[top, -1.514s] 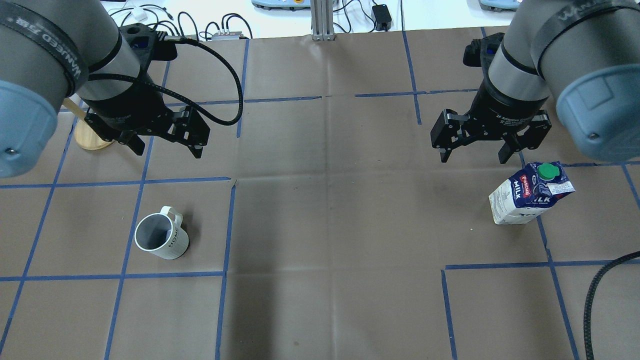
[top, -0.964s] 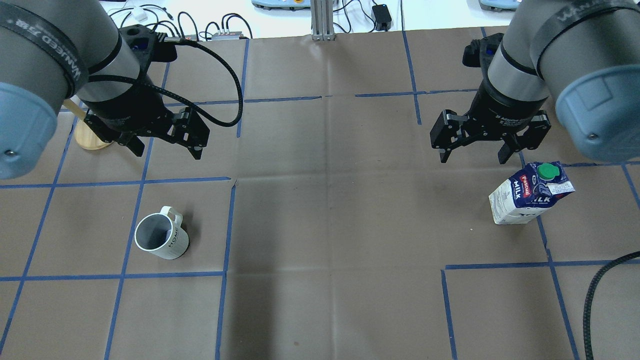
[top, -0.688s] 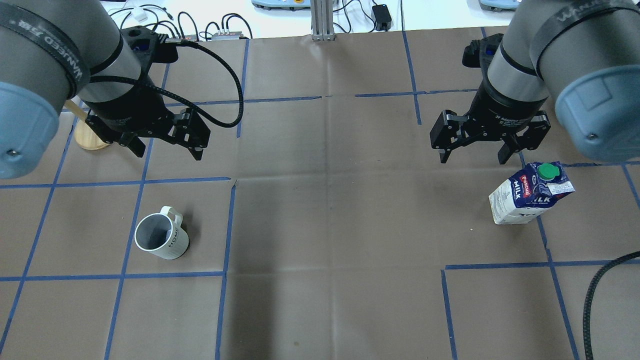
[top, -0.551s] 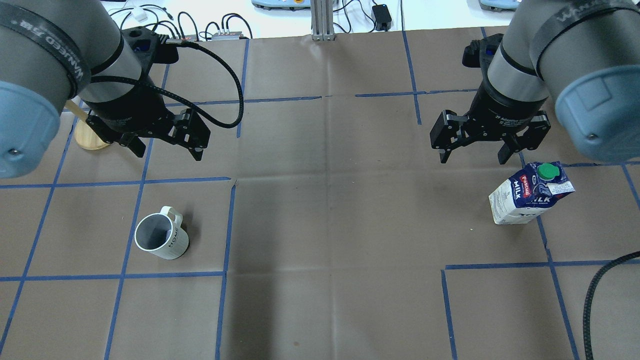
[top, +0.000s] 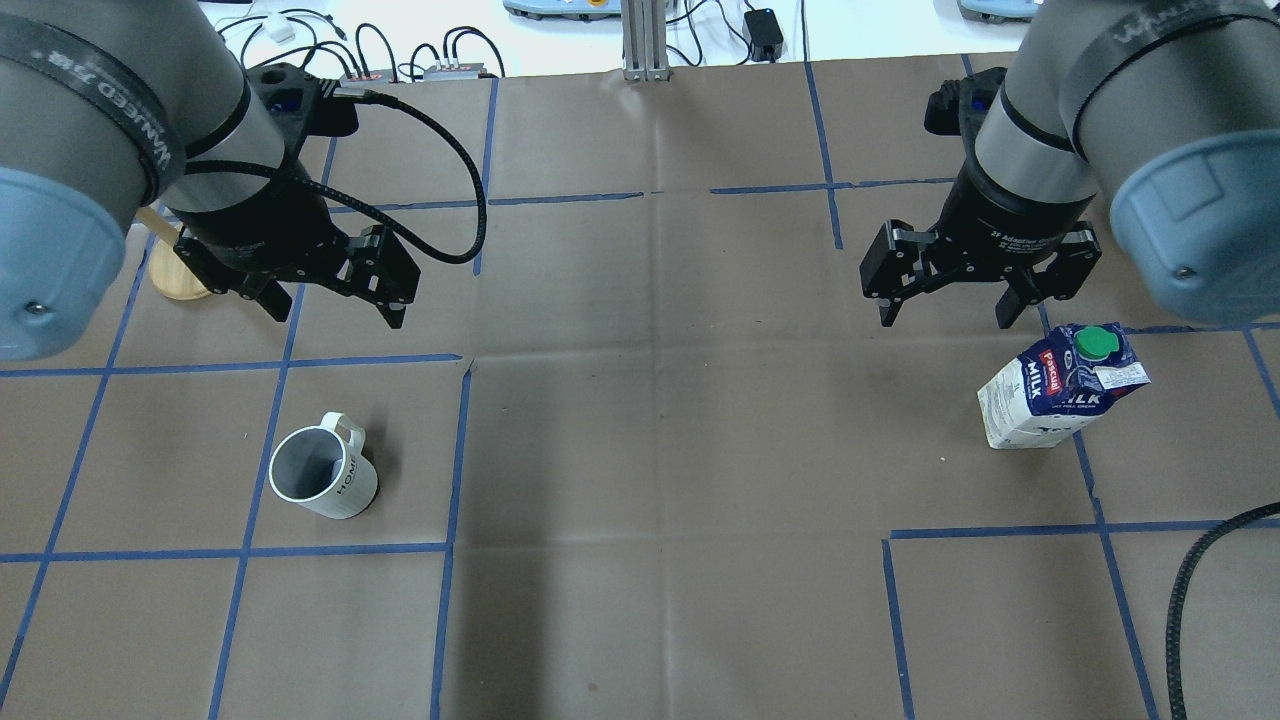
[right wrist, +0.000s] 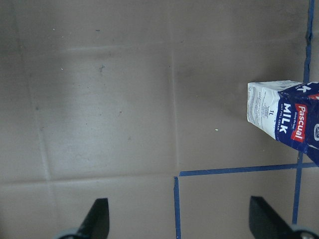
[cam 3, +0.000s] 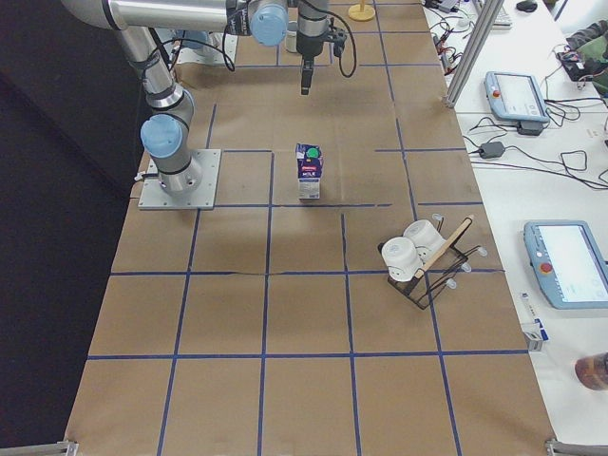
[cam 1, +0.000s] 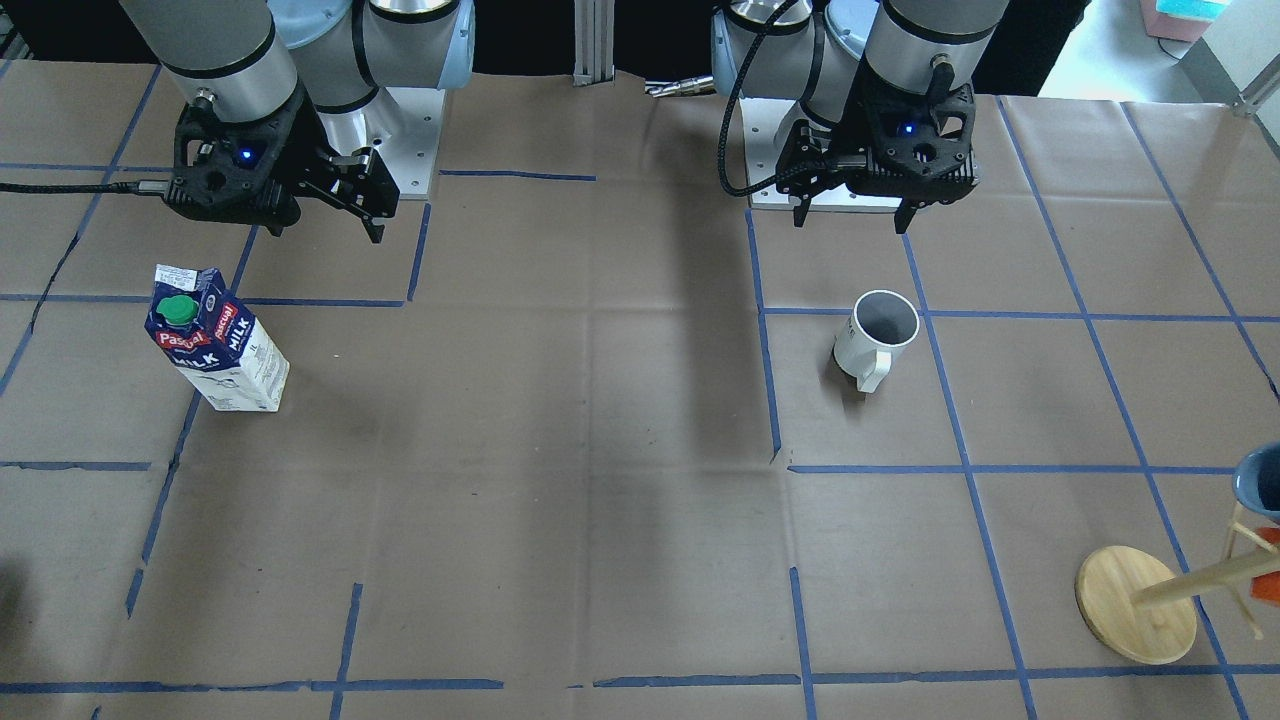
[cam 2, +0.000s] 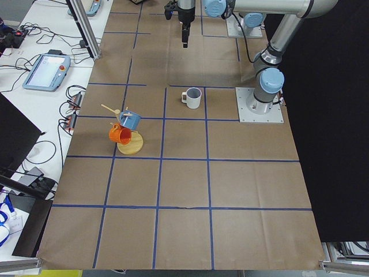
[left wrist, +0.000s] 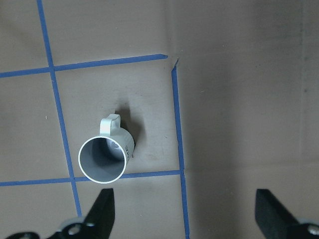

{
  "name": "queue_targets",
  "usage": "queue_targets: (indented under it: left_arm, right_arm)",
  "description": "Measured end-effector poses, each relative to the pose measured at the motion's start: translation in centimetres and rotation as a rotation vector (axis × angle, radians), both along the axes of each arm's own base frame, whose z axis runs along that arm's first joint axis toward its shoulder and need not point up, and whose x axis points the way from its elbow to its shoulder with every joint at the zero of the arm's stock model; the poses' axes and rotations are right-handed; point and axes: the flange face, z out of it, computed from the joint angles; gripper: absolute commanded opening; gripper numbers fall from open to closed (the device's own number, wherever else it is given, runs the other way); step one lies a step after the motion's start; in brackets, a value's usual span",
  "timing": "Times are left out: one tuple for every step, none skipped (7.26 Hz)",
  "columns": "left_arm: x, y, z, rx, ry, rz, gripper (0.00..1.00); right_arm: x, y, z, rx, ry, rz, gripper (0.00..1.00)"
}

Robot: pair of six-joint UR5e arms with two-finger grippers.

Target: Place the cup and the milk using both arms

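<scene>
The white cup (top: 322,478) with a grey inside stands upright on the brown paper, handle towards the far side; it also shows in the front view (cam 1: 876,333) and the left wrist view (left wrist: 103,158). My left gripper (top: 335,312) hangs open and empty above the table, short of the cup. The milk carton (top: 1060,400) stands upright with its green cap on top; it also shows in the front view (cam 1: 215,340) and at the right edge of the right wrist view (right wrist: 284,117). My right gripper (top: 945,320) is open and empty, above and beside the carton.
A wooden mug stand (cam 1: 1135,605) with a blue and an orange mug stands on the left arm's side of the table. A wire rack with white cups (cam 3: 418,256) stands beyond the carton. Blue tape lines grid the paper. A black cable (top: 1200,580) lies at the right.
My left gripper has shifted slightly towards the cup. The right arm, the cup and the carton have not moved.
</scene>
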Motion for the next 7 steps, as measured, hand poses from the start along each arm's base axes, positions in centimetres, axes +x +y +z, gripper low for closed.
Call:
queue_targets:
  left_arm:
    - [0.0,0.0,-0.2,0.002,-0.001,0.0,1.0]
    - [0.1,0.1,-0.2,0.005,-0.002,-0.001,1.0]
    - [0.2,0.2,-0.5,0.014,-0.004,-0.006,1.0]
    - [1.1,0.2,-1.3,0.031,-0.004,-0.022,1.0]
    - [3.5,-0.1,-2.9,0.059,0.002,-0.037,1.0]
    - [6.6,-0.2,-5.0,0.082,0.012,-0.044,1.0]
    - [9.3,-0.1,-7.5,0.085,0.019,-0.058,1.0]
  right_arm:
    - [0.0,0.1,-0.1,0.002,0.0,0.0,1.0]
    - [0.0,0.1,-0.2,0.004,0.0,0.001,1.0]
    - [0.0,0.1,-0.2,0.004,0.0,0.002,1.0]
    - [0.0,0.1,-0.2,0.004,0.0,0.006,1.0]
    - [0.0,0.1,-0.3,0.004,0.0,0.011,1.0]
    - [-0.1,0.1,-0.3,0.004,0.0,0.014,1.0]
    - [-0.1,0.1,-0.2,0.003,0.0,0.015,1.0]
